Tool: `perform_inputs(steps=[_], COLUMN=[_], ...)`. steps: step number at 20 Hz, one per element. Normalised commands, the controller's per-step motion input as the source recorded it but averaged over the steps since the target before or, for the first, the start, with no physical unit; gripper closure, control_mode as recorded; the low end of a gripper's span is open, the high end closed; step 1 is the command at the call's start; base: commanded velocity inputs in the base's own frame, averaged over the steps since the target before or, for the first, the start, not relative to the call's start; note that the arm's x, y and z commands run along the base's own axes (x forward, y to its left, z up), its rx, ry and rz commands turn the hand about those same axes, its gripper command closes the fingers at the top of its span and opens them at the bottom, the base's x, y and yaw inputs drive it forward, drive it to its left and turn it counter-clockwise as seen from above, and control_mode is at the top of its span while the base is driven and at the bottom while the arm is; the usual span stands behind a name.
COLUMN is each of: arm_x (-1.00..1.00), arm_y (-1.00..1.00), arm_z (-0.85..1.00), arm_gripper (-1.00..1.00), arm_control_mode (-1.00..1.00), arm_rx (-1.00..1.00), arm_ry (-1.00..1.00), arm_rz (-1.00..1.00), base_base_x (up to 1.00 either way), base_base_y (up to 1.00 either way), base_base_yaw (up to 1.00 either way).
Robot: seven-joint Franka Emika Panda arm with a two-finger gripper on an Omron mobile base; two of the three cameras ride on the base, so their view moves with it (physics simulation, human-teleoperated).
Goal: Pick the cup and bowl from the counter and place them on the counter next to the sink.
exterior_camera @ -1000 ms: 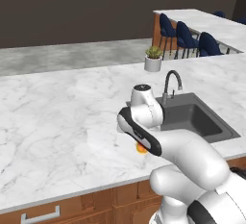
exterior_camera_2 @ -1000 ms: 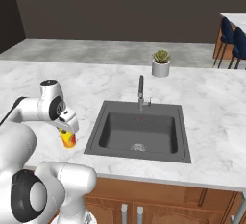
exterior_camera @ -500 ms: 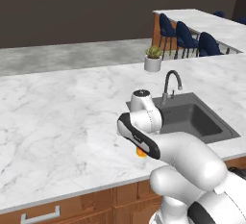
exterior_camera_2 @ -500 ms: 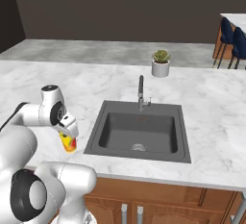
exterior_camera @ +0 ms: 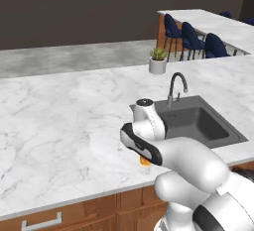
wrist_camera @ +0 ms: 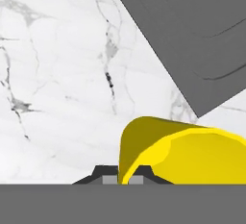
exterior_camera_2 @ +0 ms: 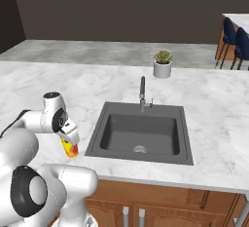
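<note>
Hand view: the cup (wrist_camera: 180, 153), yellow and glossy, is occupying the lower right of the frame, its rim passing between the dark fingertips (wrist_camera: 108, 174) at the bottom centre. The gripper (wrist_camera: 122, 177) is clamping down on the cup's wall, jaws drawn in tight on it. Behind the cup, the counter (wrist_camera: 57, 83) is showing white marble with grey veins across the left and centre of the frame, and one dark grey corner of the sink (wrist_camera: 192, 40) is cutting across the upper right.

Right base view: the gripper (exterior_camera_2: 69, 141) is pointing downward at the left of the frame, middle height, with the cup (exterior_camera_2: 69, 149) hanging under it, yellow with an orange-red patch, over the counter (exterior_camera_2: 214, 109) just beside the left edge of the sink (exterior_camera_2: 141, 133). Whether the cup's base is touching the marble cannot be told. The faucet (exterior_camera_2: 143, 94) is standing at the back rim of the basin, and a small plant pot (exterior_camera_2: 162, 65) is sitting farther back, upper centre of the frame.

Left base view: the arm is folding across the lower centre, and a small part of the cup (exterior_camera: 144, 161) is showing orange beneath the dark wrist, above the counter (exterior_camera: 59, 121) near its front edge, left of the sink (exterior_camera: 198, 123). Blue chairs (exterior_camera: 191, 36) are standing at a second counter in the upper right.
</note>
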Motion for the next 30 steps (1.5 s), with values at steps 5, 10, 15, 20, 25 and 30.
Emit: perform_inputs(steps=[5, 10, 15, 20, 25, 30], arm_x=[0.03, 0.02, 0.01, 0.00, 0.00, -0.02], arm_y=[0.00, 0.02, 0.03, 0.00, 0.00, 0.00], arm_z=[-0.25, -0.24, -0.04, 0.00, 0.00, 0.00], arm_gripper=[1.00, 1.00, 1.00, -1.00, -1.00, -1.00], arm_control_mode=[-1.00, -1.00, -1.00, -1.00, -1.00, -1.00], arm_rx=[0.00, 0.00, 0.00, 0.00, 0.00, 0.00], arm_ry=[-0.01, 0.00, 0.00, 0.00, 0.00, 0.00], arm_rz=[-0.06, -0.06, -0.04, 0.00, 0.00, 0.00], base_base_x=[0.00, 0.00, 0.00, 0.00, 0.00, 0.00], base_base_y=[0.00, 0.00, 0.00, 0.00, 0.00, 0.00], base_base_yaw=[0.00, 0.00, 0.00, 0.00, 0.00, 0.00])
